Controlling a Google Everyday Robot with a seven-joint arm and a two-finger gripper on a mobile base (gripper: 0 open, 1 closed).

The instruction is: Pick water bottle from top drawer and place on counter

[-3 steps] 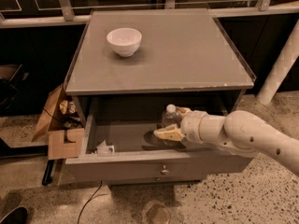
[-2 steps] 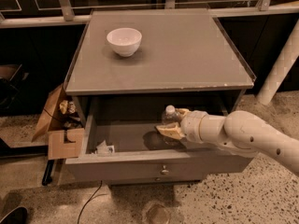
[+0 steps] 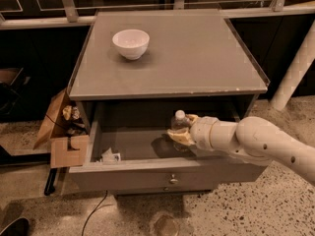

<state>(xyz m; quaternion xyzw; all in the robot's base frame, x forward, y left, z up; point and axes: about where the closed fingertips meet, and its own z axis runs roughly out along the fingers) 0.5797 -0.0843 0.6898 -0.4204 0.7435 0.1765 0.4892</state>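
Single camera. Looks from high up in front of cabinet, tilted steeply down, facing cabinet front. Mid range: whole counter [image 3: 197, 58] fills upper half of frame, open top drawer [image 3: 147, 173] spans lower middle, speckled floor along bottom edge and lower right. Window rail at top edge. My arm [image 3: 261, 144] enters from right edge, lower right of frame, reaching toward centre. My gripper [image 3: 181, 128] just right of centre, inside drawer, fingers clamped on upright water bottle [image 3: 179, 123]. White bowl [image 3: 131, 43] upper left of centre.

water bottle [image 3: 180, 118] base hidden by clasping gripper [image 3: 181, 130], inside top drawer [image 3: 147, 174]
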